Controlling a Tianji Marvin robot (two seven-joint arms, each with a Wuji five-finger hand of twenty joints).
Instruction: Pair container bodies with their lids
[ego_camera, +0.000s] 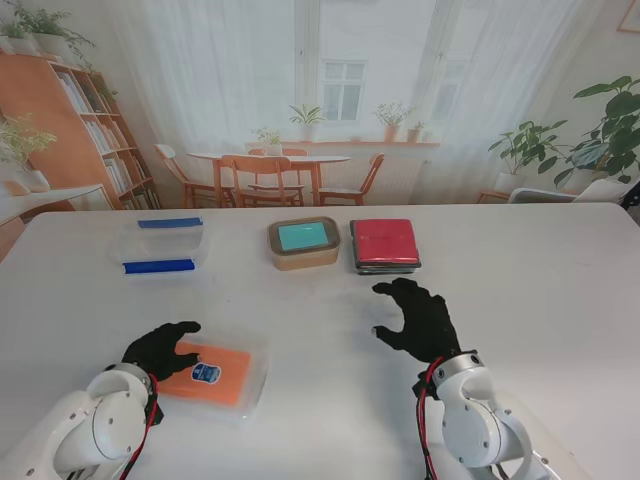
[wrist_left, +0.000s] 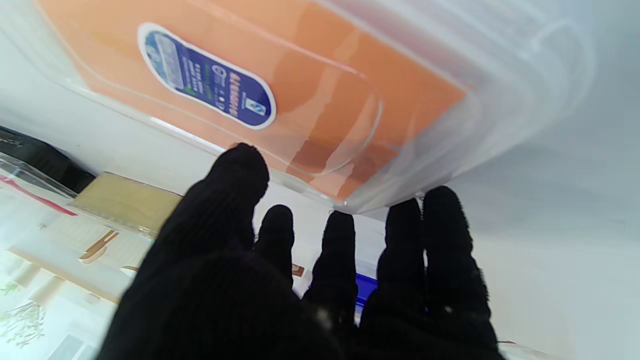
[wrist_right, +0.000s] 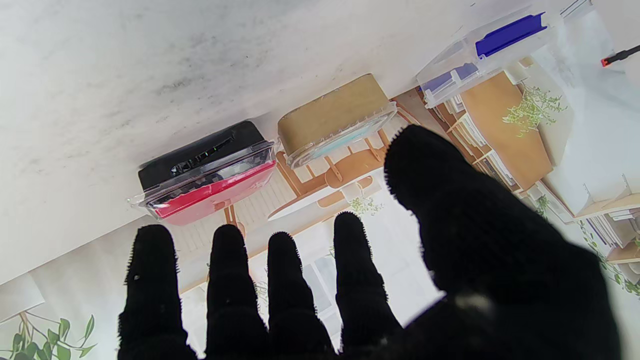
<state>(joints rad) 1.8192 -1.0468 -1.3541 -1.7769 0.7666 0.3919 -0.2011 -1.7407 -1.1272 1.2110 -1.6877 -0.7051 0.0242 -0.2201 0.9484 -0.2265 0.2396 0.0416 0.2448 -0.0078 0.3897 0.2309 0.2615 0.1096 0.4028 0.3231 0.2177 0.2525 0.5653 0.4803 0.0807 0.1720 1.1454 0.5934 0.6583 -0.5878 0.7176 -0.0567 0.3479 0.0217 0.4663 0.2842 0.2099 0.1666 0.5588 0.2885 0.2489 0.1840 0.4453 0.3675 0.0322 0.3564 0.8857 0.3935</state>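
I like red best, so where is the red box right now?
In the stand's view the red box sits far from me, just right of the tan box and beyond the right hand.

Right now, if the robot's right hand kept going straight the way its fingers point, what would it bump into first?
Probably the black container with the red lid: the open right hand points toward it across bare table, though depth is uncertain.

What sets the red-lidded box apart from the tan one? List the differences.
The red-lidded box has a black body and squarer corners; the tan box has a kraft-brown body, a teal top and rounded corners. The red-lidded box sits to the right of the tan box, farther from the blue-clipped box. Both are lidded, low, and side by side in the far row.
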